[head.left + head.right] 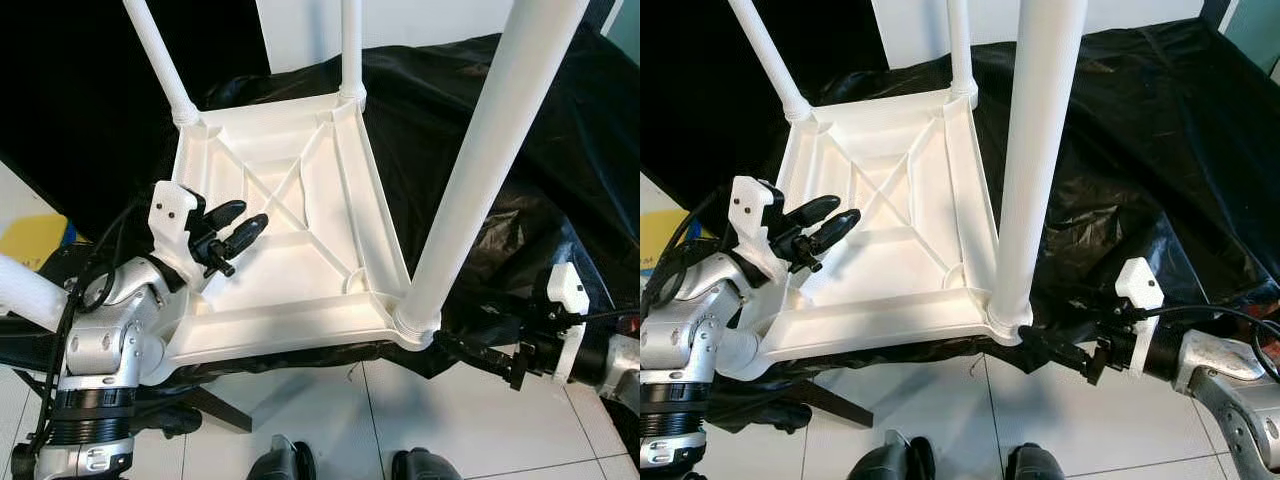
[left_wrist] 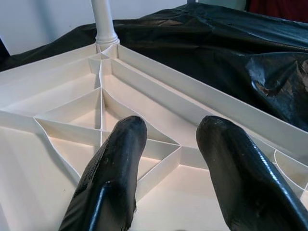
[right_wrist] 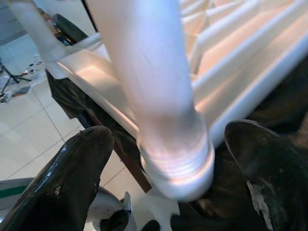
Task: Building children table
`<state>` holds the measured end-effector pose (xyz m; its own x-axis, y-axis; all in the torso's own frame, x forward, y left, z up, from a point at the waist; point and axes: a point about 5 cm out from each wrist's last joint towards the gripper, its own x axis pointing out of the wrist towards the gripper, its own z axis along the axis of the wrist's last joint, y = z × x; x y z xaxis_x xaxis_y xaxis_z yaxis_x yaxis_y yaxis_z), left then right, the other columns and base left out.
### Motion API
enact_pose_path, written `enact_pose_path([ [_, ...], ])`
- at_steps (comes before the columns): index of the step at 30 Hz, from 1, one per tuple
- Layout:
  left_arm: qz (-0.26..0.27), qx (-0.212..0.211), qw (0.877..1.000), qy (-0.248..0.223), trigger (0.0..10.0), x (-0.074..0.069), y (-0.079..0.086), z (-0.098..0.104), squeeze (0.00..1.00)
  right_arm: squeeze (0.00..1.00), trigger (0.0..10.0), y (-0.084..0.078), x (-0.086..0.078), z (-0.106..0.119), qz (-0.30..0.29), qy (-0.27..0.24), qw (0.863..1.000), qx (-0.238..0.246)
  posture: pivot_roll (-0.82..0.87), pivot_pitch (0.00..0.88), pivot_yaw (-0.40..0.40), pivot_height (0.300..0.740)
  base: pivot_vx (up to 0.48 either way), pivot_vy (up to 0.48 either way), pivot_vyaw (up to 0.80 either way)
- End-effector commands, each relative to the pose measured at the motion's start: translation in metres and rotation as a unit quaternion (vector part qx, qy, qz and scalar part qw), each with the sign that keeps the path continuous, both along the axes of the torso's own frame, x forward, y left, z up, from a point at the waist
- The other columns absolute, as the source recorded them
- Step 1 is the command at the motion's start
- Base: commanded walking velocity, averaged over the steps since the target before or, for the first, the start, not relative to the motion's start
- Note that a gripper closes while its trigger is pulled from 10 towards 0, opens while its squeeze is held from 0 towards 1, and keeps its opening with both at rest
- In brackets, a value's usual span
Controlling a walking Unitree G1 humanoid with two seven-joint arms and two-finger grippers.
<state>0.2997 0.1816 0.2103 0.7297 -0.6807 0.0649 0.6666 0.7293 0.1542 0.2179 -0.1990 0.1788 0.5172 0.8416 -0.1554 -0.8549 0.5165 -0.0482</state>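
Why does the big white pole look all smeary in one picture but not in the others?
In the right wrist view the table leg sits very close to the camera, between the right tool's open fingers, so it looks soft and blurry with glare. In the left eye view the same leg is crisp. In the left wrist view the tabletop ribs are sharp.

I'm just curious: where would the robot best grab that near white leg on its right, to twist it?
Probably low on the near leg, just above its threaded base at the corner socket, coming level from the robot's right. The right gripper is already there, open, and the shaft is round and upright.
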Motion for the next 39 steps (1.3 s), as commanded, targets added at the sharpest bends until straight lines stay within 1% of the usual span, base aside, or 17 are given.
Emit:
enact_pose_path([
  [1, 0.009, 0.010, 1.000, 0.007, 10.0, -0.004, 0.002, -0.003, 0.00, 0.00, 10.0, 0.008, 0.002, 0.000, 0.010, -0.009, 1.000, 0.000, -0.05, 0.114, 0.083, 0.740, 0.000, 0.000, 0.00],
  [6, 0.006, 0.014, 1.000, 0.008, 10.0, -0.005, 0.000, -0.002, 0.00, 0.00, 10.0, 0.018, 0.012, 0.000, -0.001, -0.030, 1.000, 0.007, -0.04, 0.113, 0.081, 0.740, 0.000, 0.000, 0.00],
  [10, 0.005, 0.018, 1.000, 0.009, 10.0, -0.009, -0.002, -0.001, 0.00, 0.00, 10.0, 0.040, 0.026, -0.005, -0.029, -0.054, 0.998, 0.018, -0.03, 0.117, 0.069, 0.740, 0.000, 0.000, 0.00],
  [17, -0.010, 0.019, 1.000, 0.021, 10.0, -0.015, -0.014, -0.009, 0.00, 0.00, 10.0, 0.054, 0.033, -0.016, -0.046, -0.056, 0.997, 0.018, -0.02, 0.114, 0.060, 0.740, 0.000, 0.000, 0.00],
  [18, -0.010, 0.019, 1.000, 0.021, 10.0, -0.015, -0.014, -0.009, 0.00, 0.00, 10.0, 0.054, 0.033, -0.016, -0.046, -0.056, 0.997, 0.018, -0.02, 0.114, 0.060, 0.740, 0.000, 0.000, 0.00],
  [20, -0.019, 0.017, 0.999, 0.021, 10.0, -0.017, -0.022, -0.010, 0.00, 0.00, 10.0, 0.054, 0.045, -0.022, -0.080, -0.066, 0.995, 0.009, -0.02, 0.110, 0.059, 0.740, 0.000, 0.000, 0.00],
  [22, -0.019, 0.017, 0.999, 0.021, 10.0, -0.017, -0.022, -0.010, 0.00, 0.00, 10.0, 0.054, 0.045, -0.022, -0.080, -0.066, 0.995, 0.009, -0.02, 0.110, 0.059, 0.740, 0.000, 0.000, 0.00],
  [23, -0.022, 0.016, 0.999, 0.021, 10.0, -0.017, -0.025, -0.010, 0.00, 0.00, 10.0, 0.052, 0.051, -0.024, -0.097, -0.069, 0.993, 0.008, -0.02, 0.109, 0.055, 0.740, 0.000, 0.000, 0.00],
  [24, -0.022, 0.016, 0.999, 0.021, 10.0, -0.017, -0.025, -0.010, 0.00, 0.00, 10.0, 0.052, 0.051, -0.024, -0.097, -0.069, 0.993, 0.008, -0.02, 0.109, 0.055, 0.740, 0.000, 0.000, 0.00],
  [26, -0.025, 0.016, 0.999, 0.021, 10.0, -0.016, -0.029, -0.010, 0.00, 0.00, 10.0, 0.044, 0.067, -0.024, -0.138, -0.081, 0.987, 0.015, -0.02, 0.105, 0.051, 0.740, 0.000, 0.000, 0.00],
  [27, -0.025, 0.016, 0.999, 0.021, 10.0, -0.016, -0.029, -0.010, 0.00, 0.00, 10.0, 0.044, 0.067, -0.024, -0.138, -0.081, 0.987, 0.015, -0.02, 0.105, 0.051, 0.740, 0.000, 0.000, 0.00],
  [28, -0.028, 0.015, 0.999, 0.019, 10.0, -0.015, -0.031, -0.010, 0.00, 0.00, 10.0, 0.039, 0.077, -0.023, -0.162, -0.089, 0.983, 0.017, -0.02, 0.101, 0.049, 0.740, 0.000, 0.000, 0.00],
  [30, -0.028, 0.015, 0.999, 0.019, 10.0, -0.015, -0.031, -0.010, 0.00, 0.00, 10.0, 0.039, 0.077, -0.023, -0.162, -0.089, 0.983, 0.017, -0.02, 0.101, 0.049, 0.740, 0.000, 0.000, 0.00],
  [31, -0.030, 0.014, 0.999, 0.017, 10.0, -0.015, -0.033, -0.009, 0.00, 0.00, 10.0, 0.036, 0.084, -0.022, -0.178, -0.096, 0.979, 0.017, -0.01, 0.101, 0.047, 0.740, 0.000, 0.000, 0.00],
  [32, -0.030, 0.014, 0.999, 0.017, 10.0, -0.015, -0.033, -0.009, 0.00, 0.00, 10.0, 0.036, 0.084, -0.022, -0.178, -0.096, 0.979, 0.017, -0.01, 0.101, 0.047, 0.740, 0.000, 0.000, 0.00],
  [36, -0.036, 0.012, 0.999, 0.012, 10.0, -0.014, -0.040, -0.006, 0.00, 0.00, 10.0, 0.030, 0.100, -0.019, -0.213, -0.108, 0.971, 0.023, 0.00, 0.094, 0.039, 0.740, 0.000, 0.000, 0.00],
  [39, -0.035, 0.010, 0.999, 0.010, 10.0, -0.014, -0.040, -0.005, 0.00, 0.00, 10.0, 0.028, 0.103, -0.020, -0.224, -0.107, 0.968, 0.023, 0.00, 0.094, 0.036, 0.740, 0.000, 0.000, 0.00],
])
